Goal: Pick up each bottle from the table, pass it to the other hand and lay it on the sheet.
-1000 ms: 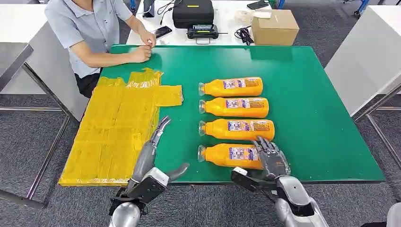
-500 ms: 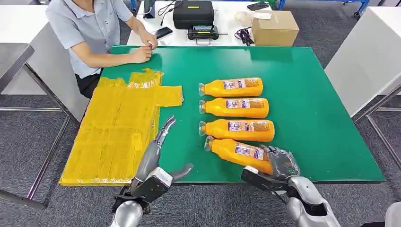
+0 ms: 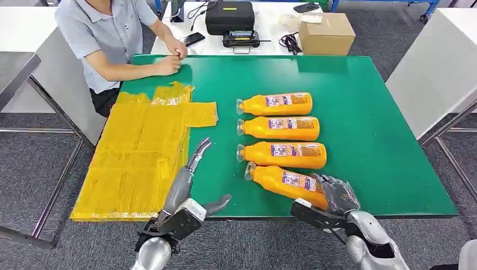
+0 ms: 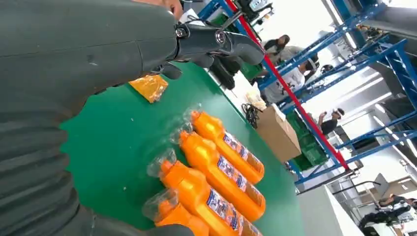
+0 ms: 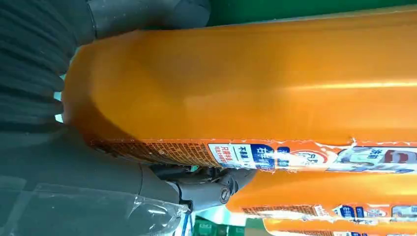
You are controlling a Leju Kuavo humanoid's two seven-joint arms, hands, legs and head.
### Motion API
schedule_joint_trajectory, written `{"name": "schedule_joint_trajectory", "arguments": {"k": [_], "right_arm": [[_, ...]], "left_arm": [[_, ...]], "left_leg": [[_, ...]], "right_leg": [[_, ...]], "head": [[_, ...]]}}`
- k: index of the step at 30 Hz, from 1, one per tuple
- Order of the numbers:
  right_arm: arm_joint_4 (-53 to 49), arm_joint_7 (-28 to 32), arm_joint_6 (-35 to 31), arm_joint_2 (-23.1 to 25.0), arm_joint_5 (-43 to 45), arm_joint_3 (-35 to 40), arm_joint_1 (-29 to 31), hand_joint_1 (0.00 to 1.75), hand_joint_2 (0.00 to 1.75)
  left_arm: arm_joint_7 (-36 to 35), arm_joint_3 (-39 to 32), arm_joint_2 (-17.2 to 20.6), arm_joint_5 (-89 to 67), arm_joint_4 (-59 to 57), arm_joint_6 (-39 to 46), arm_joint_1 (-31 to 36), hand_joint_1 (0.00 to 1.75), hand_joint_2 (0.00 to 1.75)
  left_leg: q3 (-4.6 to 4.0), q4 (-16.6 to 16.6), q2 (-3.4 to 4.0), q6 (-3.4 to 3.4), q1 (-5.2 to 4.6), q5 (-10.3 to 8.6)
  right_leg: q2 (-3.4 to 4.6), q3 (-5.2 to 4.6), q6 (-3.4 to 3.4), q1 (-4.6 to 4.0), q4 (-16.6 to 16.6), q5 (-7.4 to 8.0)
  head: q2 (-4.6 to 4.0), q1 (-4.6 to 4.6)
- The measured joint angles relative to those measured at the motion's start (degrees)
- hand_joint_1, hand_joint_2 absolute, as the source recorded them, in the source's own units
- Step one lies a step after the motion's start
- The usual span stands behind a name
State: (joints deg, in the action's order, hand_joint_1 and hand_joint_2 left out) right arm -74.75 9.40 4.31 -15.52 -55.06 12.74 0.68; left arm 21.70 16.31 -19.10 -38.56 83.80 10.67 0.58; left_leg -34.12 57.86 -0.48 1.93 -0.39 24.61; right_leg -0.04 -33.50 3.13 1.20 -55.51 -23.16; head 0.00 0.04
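Head view, right hand [image 3: 336, 194]: grasping base of nearest bottle [image 3: 284, 183], tilted on green table [image 3: 382, 140], near edge.
Head view, left hand [image 3: 188, 185]: released, fingers spread, between sheet [image 3: 140, 152] and bottles.
Left wrist view: four bottles in row, cap ends toward hand [image 4: 74, 98].
Right wrist view: thumb [image 5: 147, 14] and fingers [image 5: 206, 184] around bottle [image 5: 246, 83].
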Motion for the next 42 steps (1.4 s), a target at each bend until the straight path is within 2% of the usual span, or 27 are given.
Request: {"name": "schedule_joint_trajectory", "arguments": {"k": [2,5,6,10,16,26,34,42], "right_arm": [[0.0,0.2,0.0,-0.1,0.3,0.0,0.0,1.75,1.75],[-0.1,3.4,0.7,-0.7,6.9,-0.4,-0.7,1.75,1.75],[-1.9,6.3,1.6,-0.6,14.3,-1.1,-2.6,1.75,1.75],[-3.9,8.2,2.5,0.8,19.2,-2.0,-3.9,1.75,1.75],[-5.5,9.3,3.1,4.1,21.1,-3.8,-4.4,1.75,1.75],[-6.5,12.4,4.2,8.7,22.9,-6.9,-4.2,1.75,1.75],[-5.3,14.9,5.3,11.0,23.9,-7.4,0.5,1.75,1.75],[-1.7,17.1,6.5,12.6,25.6,-5.3,4.8,1.75,1.75]], "left_arm": [[0.0,0.0,0.0,0.0,0.0,0.0,0.1,0.00,1.75],[0.5,0.5,0.1,1.8,-0.4,0.0,0.5,0.00,1.75],[0.2,0.5,0.1,10.0,-1.1,-1.7,0.8,0.00,1.75],[-3.7,0.2,0.1,24.8,-2.7,-3.0,1.2,0.00,1.75],[-4.7,-0.3,0.1,28.9,-5.2,-2.3,1.5,0.00,1.75],[-8.6,0.0,0.1,37.4,-11.2,-7.3,2.3,0.00,1.75],[-10.8,-0.3,0.1,49.1,-19.6,-14.2,4.1,0.00,1.75],[-7.9,-0.6,0.0,53.1,-26.6,-18.8,6.2,0.00,1.75]], "left_leg": [[0.01,0.0,0.00,0.00,0.00,0.00],[0.06,0.0,0.03,0.00,0.02,0.02],[0.09,0.0,0.19,-0.01,0.02,0.06],[0.07,0.0,0.21,-0.01,0.03,0.05],[0.00,0.0,0.20,-0.01,0.02,0.03],[-0.36,0.0,0.12,0.01,0.00,0.02],[-0.43,0.0,0.13,0.01,0.01,0.00],[-0.47,0.0,0.10,0.01,0.01,0.00]], "right_leg": [[0.00,-0.01,0.00,0.00,0.0,0.00],[0.01,0.05,0.00,-0.01,0.0,0.00],[0.05,0.04,-0.01,-0.02,0.0,0.00],[0.05,0.08,-0.01,-0.02,0.0,0.01],[0.05,0.03,-0.01,-0.01,0.0,0.02],[0.04,-0.25,0.01,0.00,0.0,0.02],[0.04,-0.33,0.01,0.00,0.0,0.02],[0.04,-0.36,0.01,0.00,-0.1,0.02]], "head": [[0.00,0.00],[0.00,0.00],[0.00,0.00],[0.00,0.02],[0.00,0.00],[0.00,0.00],[0.00,0.02],[0.00,0.00]]}}
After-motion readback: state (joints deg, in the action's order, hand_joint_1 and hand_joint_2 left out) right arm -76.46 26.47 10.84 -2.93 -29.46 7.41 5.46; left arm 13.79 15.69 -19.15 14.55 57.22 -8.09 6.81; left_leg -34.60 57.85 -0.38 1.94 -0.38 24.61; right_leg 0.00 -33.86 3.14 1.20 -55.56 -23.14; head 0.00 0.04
